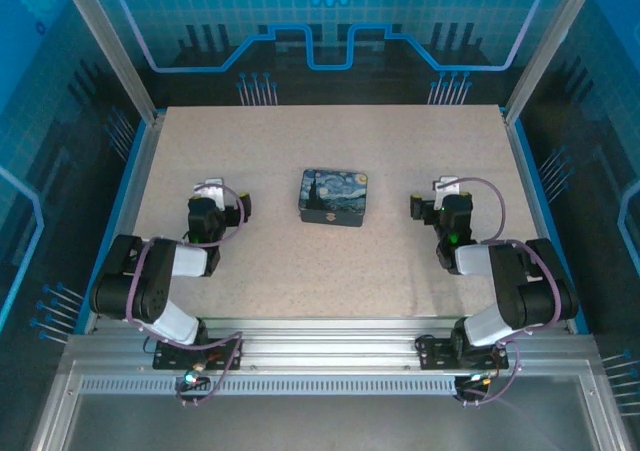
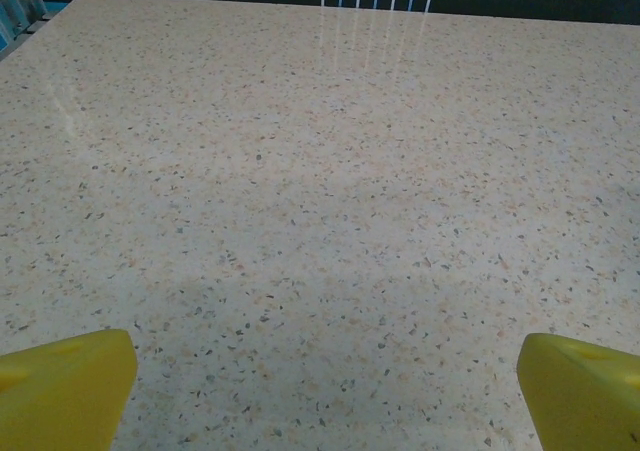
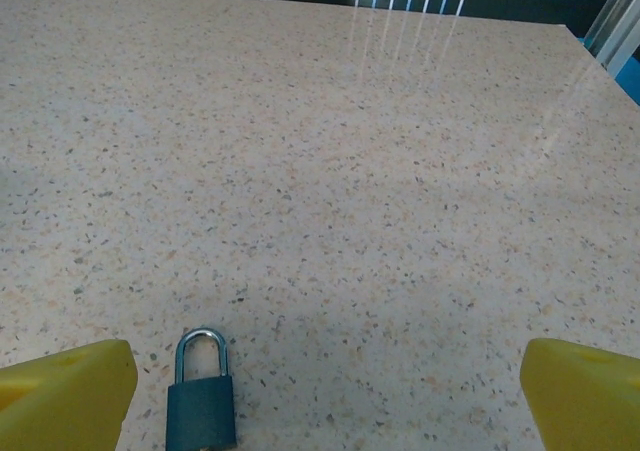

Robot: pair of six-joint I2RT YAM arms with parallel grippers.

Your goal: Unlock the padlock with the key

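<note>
Jaws on both arms are standing wide apart, gripping nothing. Left gripper (image 2: 325, 411) is hovering low over the bare speckled table (image 2: 330, 171), its yellow fingers (image 2: 65, 386) showing at the lower corners of its wrist view. Right gripper (image 3: 325, 411) is sitting the same way, low over the table. The padlock (image 3: 203, 401) is lying flat on the table between its fingers, nearer the finger at the left of that wrist view and not touching it. Padlock body is looking dark blue-grey, with the silver shackle pointing away from the camera. From above, both arms are sitting folded at the near edge, with the painted tin box (image 1: 334, 196) lying mid-table between the grippers, well apart from either.
</note>
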